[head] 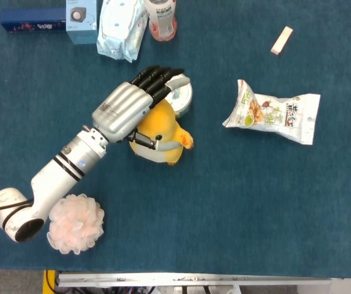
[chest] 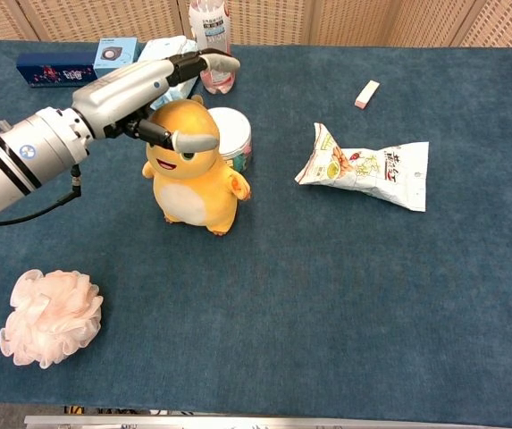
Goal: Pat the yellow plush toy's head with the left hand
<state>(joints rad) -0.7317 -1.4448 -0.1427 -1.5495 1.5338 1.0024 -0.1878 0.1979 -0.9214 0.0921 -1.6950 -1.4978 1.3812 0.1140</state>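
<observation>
The yellow plush toy stands upright on the blue table, facing the front. My left hand hovers flat just above its head with fingers stretched out and apart, the thumb in front of the toy's face. In the head view the left hand covers only part of the toy's head, leaving its top showing between the fingers and thumb. Whether the palm touches the head is unclear. My right hand is not visible in either view.
A round white tin stands right behind the toy. A snack bag lies to the right, a pink bath puff at the front left. A bottle, a wipes pack and boxes line the back edge.
</observation>
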